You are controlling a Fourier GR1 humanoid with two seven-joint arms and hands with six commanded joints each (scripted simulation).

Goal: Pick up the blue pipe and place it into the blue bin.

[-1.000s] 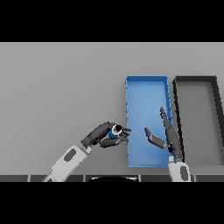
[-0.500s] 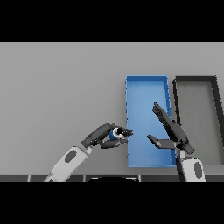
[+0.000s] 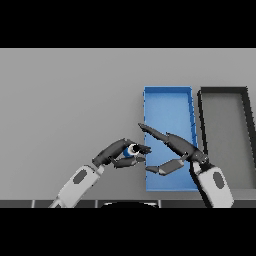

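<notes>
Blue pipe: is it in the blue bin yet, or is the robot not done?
Not done. The pick-up looks finished: the left hand has its fingers curled round the blue pipe, just left of the blue bin. The right hand reaches open toward it over the bin. What is left: getting the pipe into the bin.

I see my left hand point(image 3: 119, 153) curled round the blue pipe point(image 3: 131, 150), just left of the blue bin point(image 3: 168, 102). My right hand point(image 3: 175, 150) reaches flat over the bin's near end, fingers straight, pointing toward the pipe. A black bin point(image 3: 223, 92) sits just right of the blue bin.
</notes>
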